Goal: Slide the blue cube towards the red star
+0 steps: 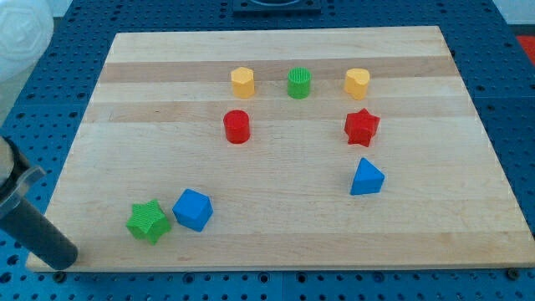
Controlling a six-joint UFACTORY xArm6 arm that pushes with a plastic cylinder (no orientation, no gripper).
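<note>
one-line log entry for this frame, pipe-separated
phase: approach | my tip: board's bottom-left corner, left of green star, no contact | blue cube: beside green star | red star: far upper right, apart

Blue cube [193,209]: solid blue block, faces slightly turned so a corner points toward the view's bottom; sits flat on the table [276,242] in its lower-left area, just beside another block on its 9 o'clock side, edges nearly touching.

Red star [362,127]: solid red block with short rounded points, lying flat, top face up; sits in the table's right half, upper-middle area. It lies at roughly 2 o'clock from the blue cube and well apart from it, with open wood between the two.
</note>
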